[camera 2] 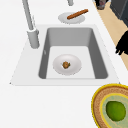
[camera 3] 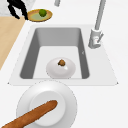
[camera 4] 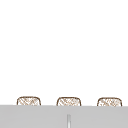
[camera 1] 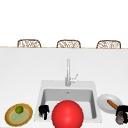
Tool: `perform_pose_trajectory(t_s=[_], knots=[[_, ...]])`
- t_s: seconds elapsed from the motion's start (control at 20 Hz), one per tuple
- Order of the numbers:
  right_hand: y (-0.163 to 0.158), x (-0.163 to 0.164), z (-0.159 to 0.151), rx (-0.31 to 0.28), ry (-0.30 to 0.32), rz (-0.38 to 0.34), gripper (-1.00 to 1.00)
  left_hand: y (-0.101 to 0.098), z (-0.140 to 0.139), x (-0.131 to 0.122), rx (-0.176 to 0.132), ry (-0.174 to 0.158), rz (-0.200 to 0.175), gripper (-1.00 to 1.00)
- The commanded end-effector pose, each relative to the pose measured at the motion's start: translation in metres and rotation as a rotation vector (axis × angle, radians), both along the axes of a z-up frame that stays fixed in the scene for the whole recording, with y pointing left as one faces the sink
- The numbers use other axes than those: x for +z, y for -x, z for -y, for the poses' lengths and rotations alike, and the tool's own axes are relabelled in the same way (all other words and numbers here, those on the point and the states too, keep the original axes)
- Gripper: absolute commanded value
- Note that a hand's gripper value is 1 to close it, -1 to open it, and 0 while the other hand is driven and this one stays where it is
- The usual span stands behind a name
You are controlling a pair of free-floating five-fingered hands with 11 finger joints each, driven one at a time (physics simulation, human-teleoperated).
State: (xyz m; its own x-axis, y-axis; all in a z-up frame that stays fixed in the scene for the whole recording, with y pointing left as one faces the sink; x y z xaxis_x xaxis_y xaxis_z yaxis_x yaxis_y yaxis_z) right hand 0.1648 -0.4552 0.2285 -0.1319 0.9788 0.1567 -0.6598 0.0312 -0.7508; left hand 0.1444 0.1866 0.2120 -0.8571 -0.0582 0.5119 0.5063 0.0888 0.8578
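We see left hand [camera 1: 43,110] hanging curled, holding nothing, at sink [camera 1: 40,100] front edge beside lime [camera 1: 19,109] plate [camera 1: 10,119]. Right hand [camera 1: 122,114] by baguette [camera 1: 112,104] plate [camera 1: 103,99], grip unclear. We judge approach stage; next needs open, accurate reach.

Green lime [camera 1: 19,109] sitting on yellow-rimmed brown plate [camera 1: 10,120]. Brown baguette [camera 1: 112,104] lying on white plate [camera 1: 103,103]. Red ball [camera 1: 67,114], grey sink [camera 2: 72,37], white surface [camera 1: 25,72]. Both robot hands showing black: left [camera 1: 43,111], right [camera 1: 122,113].
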Motion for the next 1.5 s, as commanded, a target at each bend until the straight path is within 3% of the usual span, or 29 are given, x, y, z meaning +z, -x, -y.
perform_pose_trajectory(t_s=[0.0,0.5,0.8,1.15,1.25,1.35,1.4,1.45], knots=[[-0.008,-0.017,0.021,0.000,-0.006,0.056,1.00,0.000,0.000,0.000,0.000,0.000,0.000,0.00],[-0.061,-0.067,0.036,-0.001,0.052,-0.007,1.00,0.000,0.000,0.000,0.000,0.000,0.000,0.00],[-0.071,-0.106,0.053,-0.012,-0.001,-0.014,1.00,0.000,0.000,0.000,0.000,0.000,0.000,0.00],[-0.105,-0.103,0.049,-0.034,-0.015,-0.159,1.00,0.000,0.000,0.000,0.000,0.000,0.000,0.00],[-0.100,-0.099,0.049,-0.019,-0.007,-0.219,1.00,0.000,0.000,0.000,0.000,0.000,0.000,0.00],[-0.098,-0.094,0.050,0.006,-0.015,-0.229,1.00,0.000,0.000,0.000,0.000,0.000,0.000,0.00],[-0.098,-0.086,0.049,0.005,0.003,-0.188,-1.00,0.000,0.000,0.000,0.000,0.000,0.000,0.00],[-0.100,-0.078,0.048,0.009,0.052,-0.139,-1.00,0.000,0.000,0.000,0.000,0.000,0.000,0.00]])
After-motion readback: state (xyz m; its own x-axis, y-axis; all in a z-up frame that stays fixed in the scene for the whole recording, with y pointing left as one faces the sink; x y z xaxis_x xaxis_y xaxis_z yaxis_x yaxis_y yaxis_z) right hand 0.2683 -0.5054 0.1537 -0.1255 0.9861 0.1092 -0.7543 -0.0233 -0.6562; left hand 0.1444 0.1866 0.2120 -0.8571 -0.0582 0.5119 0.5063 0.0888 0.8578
